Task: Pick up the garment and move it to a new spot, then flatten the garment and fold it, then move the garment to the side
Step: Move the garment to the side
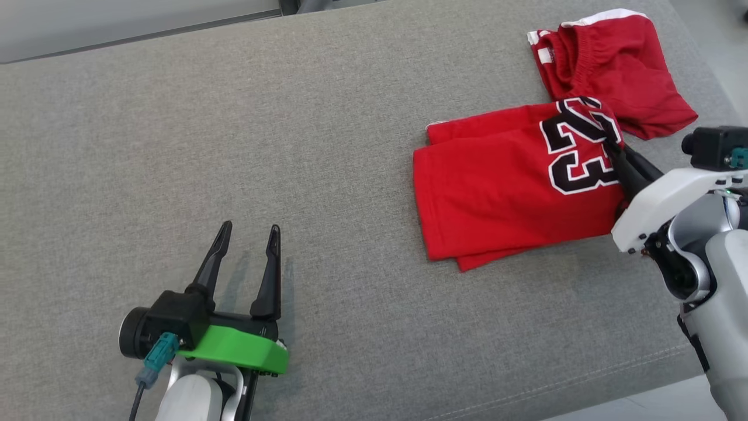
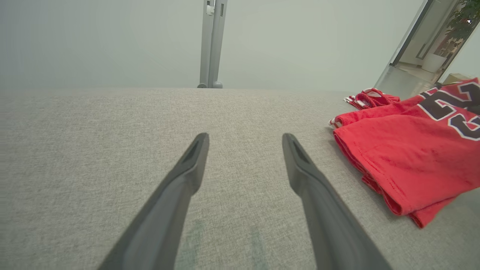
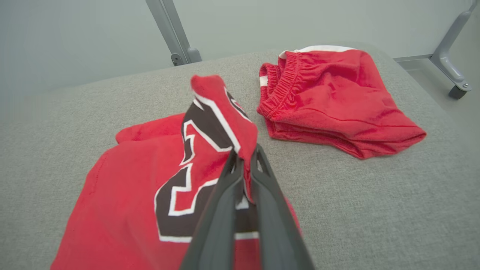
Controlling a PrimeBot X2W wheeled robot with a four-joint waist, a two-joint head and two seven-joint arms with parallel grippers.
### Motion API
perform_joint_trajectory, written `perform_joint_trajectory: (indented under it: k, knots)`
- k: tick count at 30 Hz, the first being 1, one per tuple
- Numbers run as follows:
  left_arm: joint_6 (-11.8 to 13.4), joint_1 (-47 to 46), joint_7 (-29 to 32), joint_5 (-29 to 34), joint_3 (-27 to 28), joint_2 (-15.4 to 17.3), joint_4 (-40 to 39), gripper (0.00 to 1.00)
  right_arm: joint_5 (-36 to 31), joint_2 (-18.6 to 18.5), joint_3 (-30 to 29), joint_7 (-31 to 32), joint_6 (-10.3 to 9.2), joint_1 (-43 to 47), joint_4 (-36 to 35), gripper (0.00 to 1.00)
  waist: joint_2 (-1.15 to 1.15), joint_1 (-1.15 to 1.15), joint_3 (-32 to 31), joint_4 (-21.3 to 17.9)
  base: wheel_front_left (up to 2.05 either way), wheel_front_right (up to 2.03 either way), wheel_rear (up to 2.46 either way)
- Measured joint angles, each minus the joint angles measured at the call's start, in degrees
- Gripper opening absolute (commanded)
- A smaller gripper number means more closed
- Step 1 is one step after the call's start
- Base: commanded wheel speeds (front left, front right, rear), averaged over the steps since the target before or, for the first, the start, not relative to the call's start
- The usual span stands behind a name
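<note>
**Tight pinch right, wide spread left**

Nearest us, the left gripper [image 1: 250, 226] hovers over the grey woven cushion [image 1: 292, 117], fingers spread wide. Further out, the right gripper [image 3: 245, 152] is clamped on a raised corner of the folded red jersey with the black-and-white 23 [image 1: 497, 187]. Beyond lie crumpled red shorts with white trim [image 1: 619, 64].

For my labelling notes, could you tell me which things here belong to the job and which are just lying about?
Job: red 23 jersey, pinched in the right gripper.
Lying about: folded red shorts; left gripper, open, over the grey cushion.
</note>
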Motion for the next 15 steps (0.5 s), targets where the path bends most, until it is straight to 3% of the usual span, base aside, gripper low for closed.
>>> perform_joint_trajectory:
  k: [8, 15]
  knots:
    - [-0.01, 0.20, 0.00, -0.14, 0.52, -0.07, 0.19, 1.00, -1.80, 1.10, -2.81, 1.40, 0.00, -10.00, 4.67, 0.00, 0.00, 0.00, -0.93, 3.32, 0.00, 0.00, 0.00]
    - [-0.01, 0.74, 0.00, -0.38, 0.45, -0.13, 0.02, 1.00, -4.77, -0.37, -7.39, 1.80, 0.00, -17.13, 11.16, 0.00, 0.00, 0.00, -1.45, 6.65, 0.00, 0.00, 0.00]
